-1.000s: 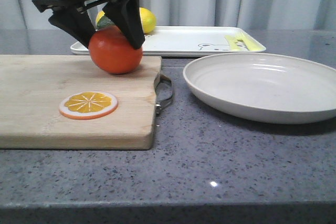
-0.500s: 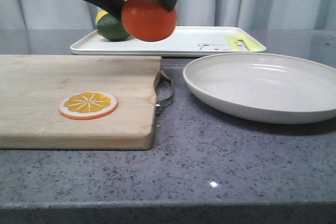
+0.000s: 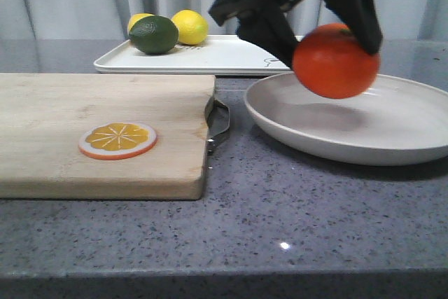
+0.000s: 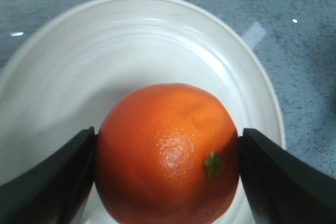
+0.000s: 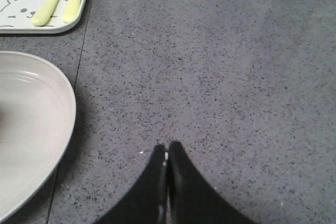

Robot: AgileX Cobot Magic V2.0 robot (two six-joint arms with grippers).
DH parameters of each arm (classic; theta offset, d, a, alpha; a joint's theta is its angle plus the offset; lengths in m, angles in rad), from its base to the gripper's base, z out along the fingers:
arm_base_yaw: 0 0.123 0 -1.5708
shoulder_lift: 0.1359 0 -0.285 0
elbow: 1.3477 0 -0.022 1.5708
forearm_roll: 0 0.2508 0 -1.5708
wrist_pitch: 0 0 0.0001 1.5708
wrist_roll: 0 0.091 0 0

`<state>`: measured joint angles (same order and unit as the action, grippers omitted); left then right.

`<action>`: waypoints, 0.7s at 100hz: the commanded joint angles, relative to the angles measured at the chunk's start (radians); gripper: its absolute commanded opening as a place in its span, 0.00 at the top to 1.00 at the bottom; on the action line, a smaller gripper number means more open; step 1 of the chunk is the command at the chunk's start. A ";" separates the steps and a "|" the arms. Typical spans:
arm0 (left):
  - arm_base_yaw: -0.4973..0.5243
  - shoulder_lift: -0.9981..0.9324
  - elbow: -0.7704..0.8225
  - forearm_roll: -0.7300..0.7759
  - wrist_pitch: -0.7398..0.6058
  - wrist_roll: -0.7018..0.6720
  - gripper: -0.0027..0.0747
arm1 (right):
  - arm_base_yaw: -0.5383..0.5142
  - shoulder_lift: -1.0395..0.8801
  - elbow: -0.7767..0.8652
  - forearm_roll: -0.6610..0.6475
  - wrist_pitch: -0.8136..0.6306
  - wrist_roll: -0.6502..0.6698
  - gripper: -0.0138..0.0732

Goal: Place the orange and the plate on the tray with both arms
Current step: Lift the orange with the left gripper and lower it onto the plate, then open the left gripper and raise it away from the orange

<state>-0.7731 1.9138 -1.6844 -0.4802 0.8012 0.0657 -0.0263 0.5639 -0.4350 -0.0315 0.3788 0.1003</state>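
A: Quick one. Where's the orange (image 3: 335, 61) now?

B: In the left gripper (image 3: 318, 29), jaws clamped on it from both sides, held in the air over the plate (image 3: 392, 127). Not touching it; there's a shadow on the plate floor under it.

A: A second ago?

B: It sat on the wooden cutting board (image 3: 105, 134), at about 12 o'clock from the orange slice (image 3: 117, 139), gripper already round it. Half a second ago it was lifted in front of the tray (image 3: 224, 57). Now it has travelled across to the plate, roughly 3 o'clock of the board.

A: Wrist view agrees?

B: Yes. Left wrist shows the orange (image 4: 168, 153) pinched between the two dark fingers (image 4: 50, 179), green stem mark facing the camera, plate (image 4: 79, 51) underneath.

A: Right gripper (image 5: 167, 153)?

B: Fingertips pressed together, nothing between them, hovering over bare grey countertop (image 5: 220, 77) beside the plate rim (image 5: 47, 103). Tray corner (image 5: 26, 3) with the bear print is visible too.

A: Anything else changed?

B: With the arm gone, an avocado (image 3: 154, 35) and two lemons (image 3: 189, 26) show on the tray's far left end. Slice, board, plate unmoved.
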 commanded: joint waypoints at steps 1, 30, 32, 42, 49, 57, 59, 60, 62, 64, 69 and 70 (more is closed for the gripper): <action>-0.030 -0.014 -0.066 -0.035 -0.045 0.004 0.60 | -0.004 0.007 -0.037 -0.006 -0.055 -0.003 0.92; -0.039 0.026 -0.079 -0.031 -0.012 0.004 0.60 | -0.004 0.007 -0.037 -0.006 -0.037 -0.003 0.92; -0.039 0.026 -0.081 -0.031 -0.010 0.013 0.60 | -0.004 0.007 -0.037 -0.006 -0.037 -0.003 0.92; -0.039 0.026 -0.081 -0.031 -0.007 0.045 0.49 | -0.004 0.007 -0.037 -0.006 -0.037 -0.003 0.92; -0.037 0.026 -0.081 -0.031 -0.007 0.045 0.35 | -0.004 0.007 -0.037 -0.006 -0.037 -0.003 0.92; -0.037 0.026 -0.081 -0.031 -0.007 0.045 0.24 | -0.004 0.007 -0.037 -0.006 -0.036 -0.003 0.92; -0.037 0.026 -0.081 -0.028 -0.007 0.045 0.22 | -0.004 0.007 -0.037 -0.006 -0.036 -0.003 0.92; -0.037 0.026 -0.083 -0.026 -0.007 0.045 0.22 | -0.004 0.007 -0.037 -0.006 -0.036 -0.003 0.92; -0.035 0.026 -0.083 -0.023 -0.007 0.045 0.21 | -0.004 0.007 -0.037 -0.006 -0.036 -0.003 0.92; -0.034 0.026 -0.088 -0.022 -0.005 0.045 0.20 | -0.004 0.007 -0.037 -0.006 -0.036 -0.003 0.92; -0.033 0.026 -0.100 -0.008 0.005 0.045 0.20 | -0.004 0.007 -0.037 -0.006 -0.033 -0.003 0.92; -0.033 0.026 -0.105 -0.004 0.009 0.045 0.20 | -0.004 0.007 -0.037 -0.006 -0.033 -0.003 0.92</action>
<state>-0.8061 1.9984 -1.7374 -0.4734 0.8231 0.1045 -0.0263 0.5639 -0.4350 -0.0315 0.4069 0.1003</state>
